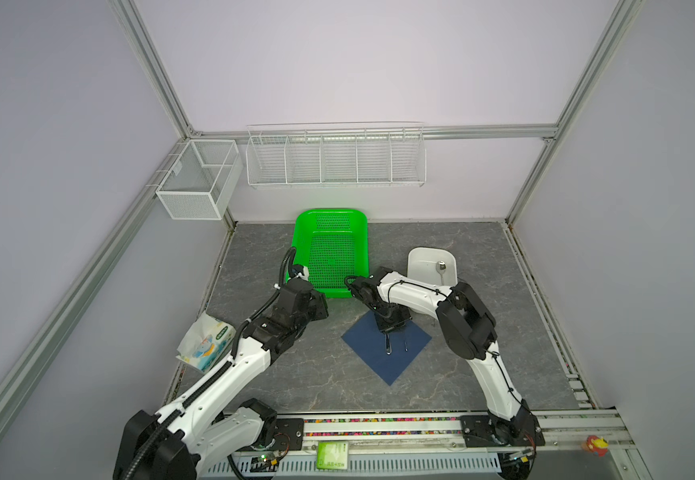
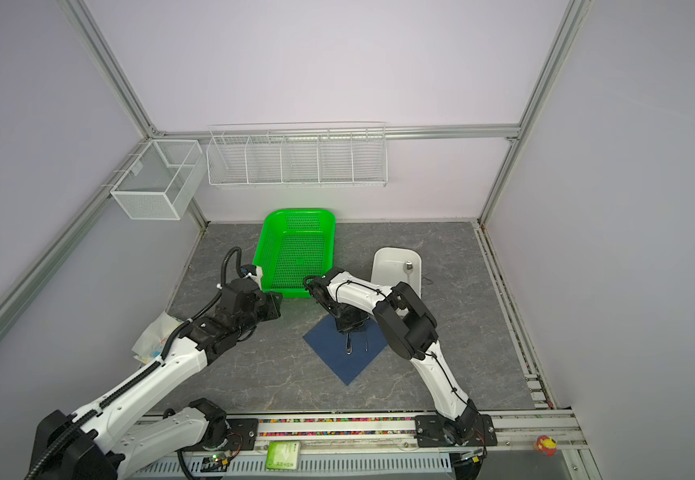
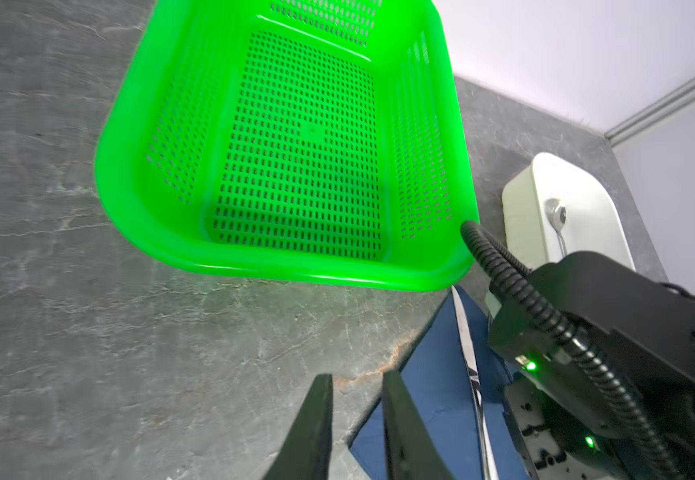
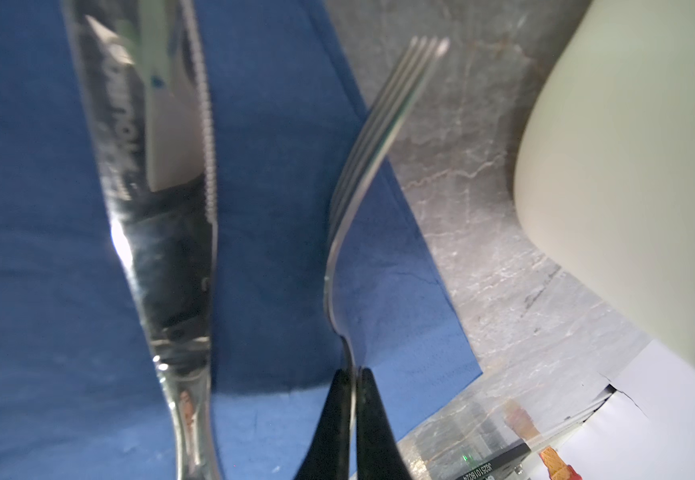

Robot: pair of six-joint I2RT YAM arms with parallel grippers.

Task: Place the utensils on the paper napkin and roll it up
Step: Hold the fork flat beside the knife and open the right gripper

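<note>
Edgewise, fork [image 4: 362, 174] in right gripper [image 4: 354, 374], over napkin [image 4: 26, 208]

You have three utensils [image 1: 388, 347]: one knife [image 4: 163, 232] just beside your right gripper [image 4: 354, 374], one fork [image 4: 362, 174] pinched in it, and one spoon [image 1: 441, 270] well apart from it. You count one napkin [image 1: 387, 365] under that gripper and one green basket [image 3: 296, 274] ahead of your left gripper [image 3: 356, 378]. There are also one white dish [image 1: 414, 257], one tissue pack [image 1: 206, 343] and two wire racks [image 1: 335, 160].
</note>
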